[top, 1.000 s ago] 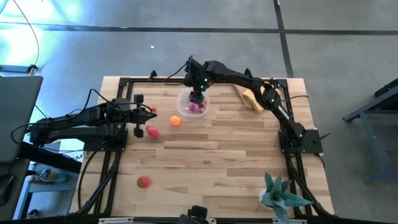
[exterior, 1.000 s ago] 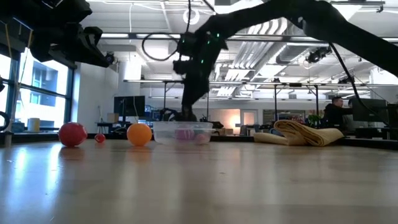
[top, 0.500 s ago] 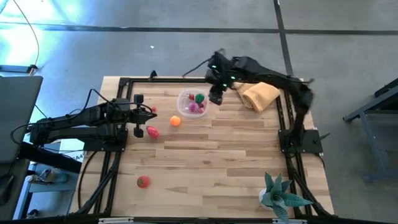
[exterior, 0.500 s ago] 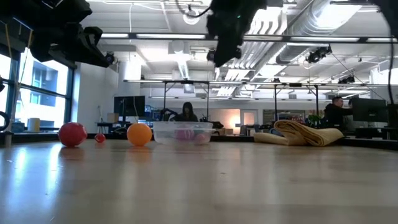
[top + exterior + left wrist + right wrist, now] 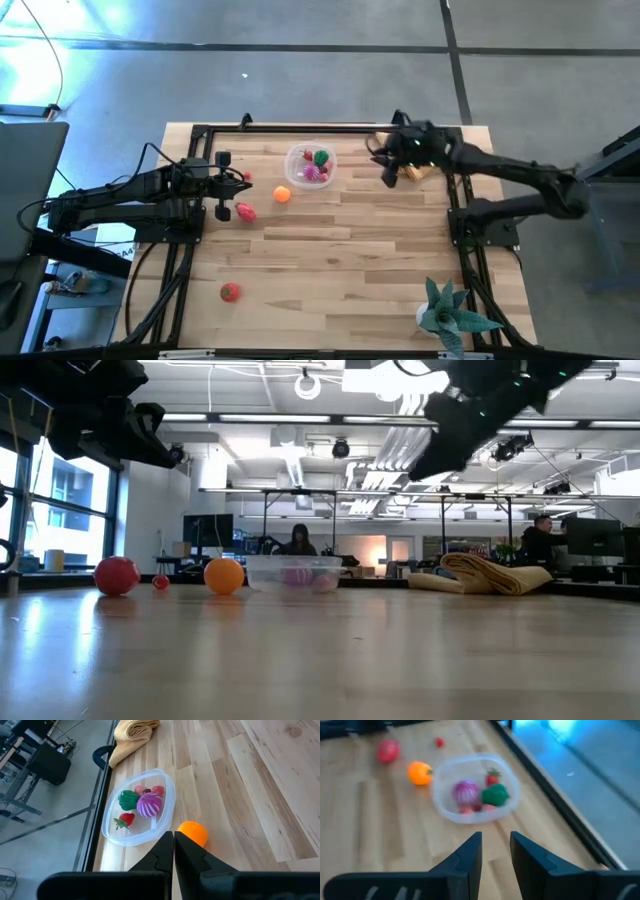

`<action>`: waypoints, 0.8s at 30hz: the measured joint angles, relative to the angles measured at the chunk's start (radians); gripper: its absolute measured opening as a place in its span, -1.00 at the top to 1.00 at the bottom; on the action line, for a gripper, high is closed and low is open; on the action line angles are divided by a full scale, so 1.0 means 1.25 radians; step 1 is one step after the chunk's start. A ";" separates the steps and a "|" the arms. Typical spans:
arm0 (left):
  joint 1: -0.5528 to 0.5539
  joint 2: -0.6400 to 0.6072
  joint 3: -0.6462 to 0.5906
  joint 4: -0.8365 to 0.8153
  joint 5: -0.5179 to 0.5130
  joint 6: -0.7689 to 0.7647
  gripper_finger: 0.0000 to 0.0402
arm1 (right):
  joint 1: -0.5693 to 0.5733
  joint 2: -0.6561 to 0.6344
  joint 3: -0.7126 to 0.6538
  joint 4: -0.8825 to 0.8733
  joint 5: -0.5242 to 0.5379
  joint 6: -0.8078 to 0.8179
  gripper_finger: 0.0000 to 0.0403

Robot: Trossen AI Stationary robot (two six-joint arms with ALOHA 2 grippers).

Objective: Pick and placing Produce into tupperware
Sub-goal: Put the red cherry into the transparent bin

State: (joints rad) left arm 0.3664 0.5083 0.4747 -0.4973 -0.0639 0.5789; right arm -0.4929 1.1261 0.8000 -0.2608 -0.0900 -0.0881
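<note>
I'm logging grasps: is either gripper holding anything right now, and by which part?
Nothing is held. The right gripper shows an empty gap; the left gripper is shut on nothing.

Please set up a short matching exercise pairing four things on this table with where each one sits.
Things:
1. green pepper
2. orange
3. tan cloth
4. spiky plant

Places:
A. near corner on the right arm's side
B. inside the clear container
C. far edge, below the right pincer
D. bare wood just outside the container

Pairs: 1-B, 2-D, 3-C, 4-A
</note>
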 joint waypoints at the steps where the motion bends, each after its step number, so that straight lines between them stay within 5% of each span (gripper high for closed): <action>1: 0.000 0.000 0.000 0.000 0.000 0.000 0.97 | 0.000 -0.026 -0.039 0.020 0.021 -0.004 0.55; 8: 0.000 0.000 0.000 0.000 0.000 0.000 0.97 | 0.001 -0.146 -0.172 0.053 0.058 -0.004 0.55; 24: 0.000 0.000 0.000 0.000 0.000 0.000 0.97 | 0.024 -0.186 -0.175 0.062 0.006 0.025 0.78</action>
State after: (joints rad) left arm 0.3664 0.5080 0.4751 -0.4973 -0.0640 0.5789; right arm -0.4629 0.8940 0.5808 -0.1829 -0.0830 -0.0569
